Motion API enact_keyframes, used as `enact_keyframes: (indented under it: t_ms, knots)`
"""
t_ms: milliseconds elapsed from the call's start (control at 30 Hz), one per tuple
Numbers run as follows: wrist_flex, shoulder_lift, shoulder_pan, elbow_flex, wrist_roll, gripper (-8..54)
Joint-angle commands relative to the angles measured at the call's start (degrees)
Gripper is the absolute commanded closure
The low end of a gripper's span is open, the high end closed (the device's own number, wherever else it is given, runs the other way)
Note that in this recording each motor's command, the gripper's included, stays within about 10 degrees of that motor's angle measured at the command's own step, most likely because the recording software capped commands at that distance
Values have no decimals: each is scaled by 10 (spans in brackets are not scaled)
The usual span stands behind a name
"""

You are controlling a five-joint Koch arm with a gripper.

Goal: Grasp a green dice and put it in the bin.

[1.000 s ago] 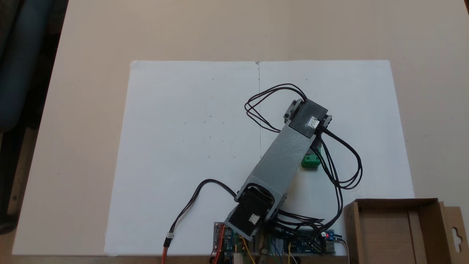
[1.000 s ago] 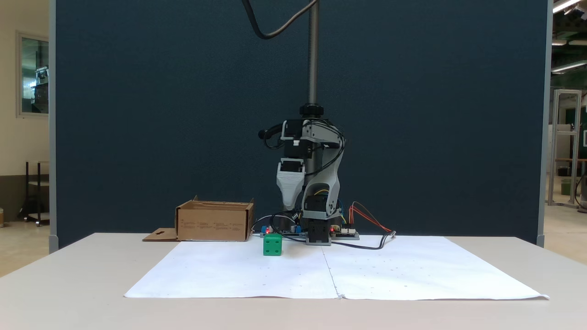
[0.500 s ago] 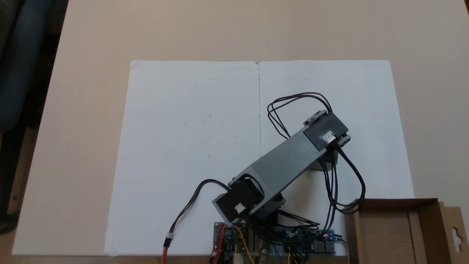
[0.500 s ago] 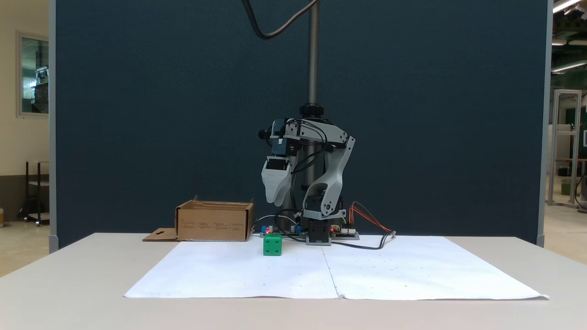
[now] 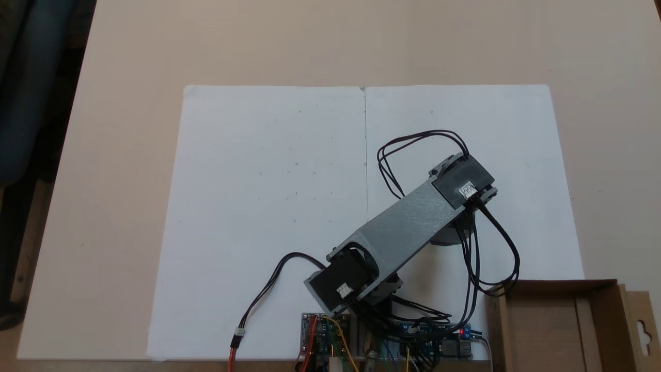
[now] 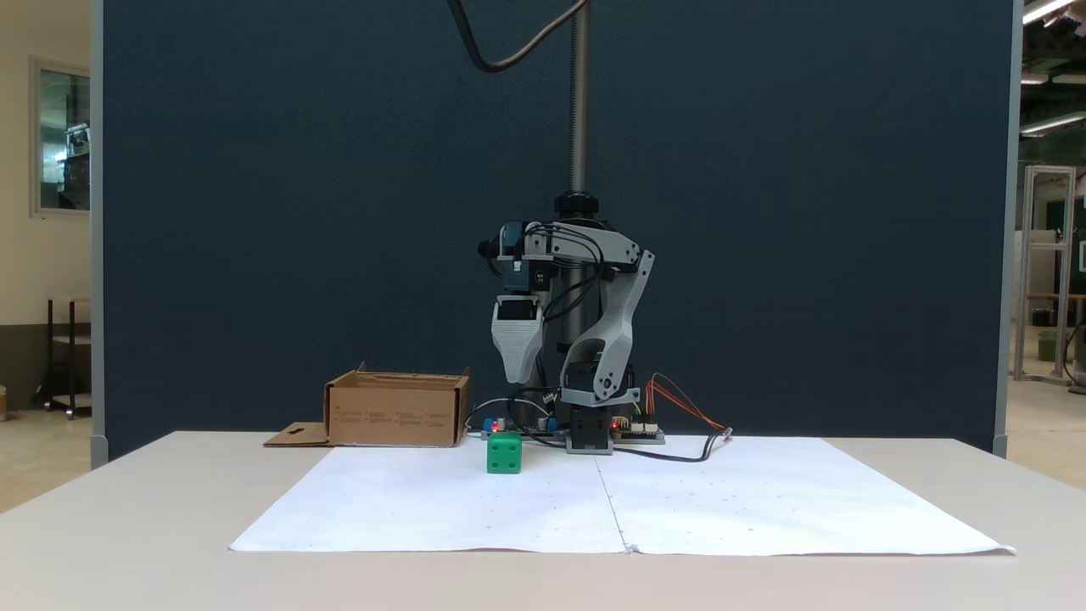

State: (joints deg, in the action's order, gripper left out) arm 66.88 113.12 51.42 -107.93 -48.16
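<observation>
the counter (image 6: pixel 127 526) carries a white paper sheet (image 6: pixel 764 501), the arm and the bin (image 6: pixel 395 411). the bin sits at the sheet's edge and no dice is seen in it. in a fixed view the end effector (image 6: pixel 517 373) hangs above the green dice (image 6: pixel 504 453), clear of it, holding nothing; its jaw opening cannot be told. the dice rests on the sheet, near the bin. judgement: grasp, lift, transfer and release all remain.
</observation>
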Motion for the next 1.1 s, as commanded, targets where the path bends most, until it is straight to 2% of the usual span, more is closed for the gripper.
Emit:
enact_keyframes:
  t_ms: [0,567,1067]
  knots:
    - [33,3,-1,29,-58,-4]
    - [-36,-77,-14,29,-58,0]
    - [-99,-61,-49,-35,-17,6]
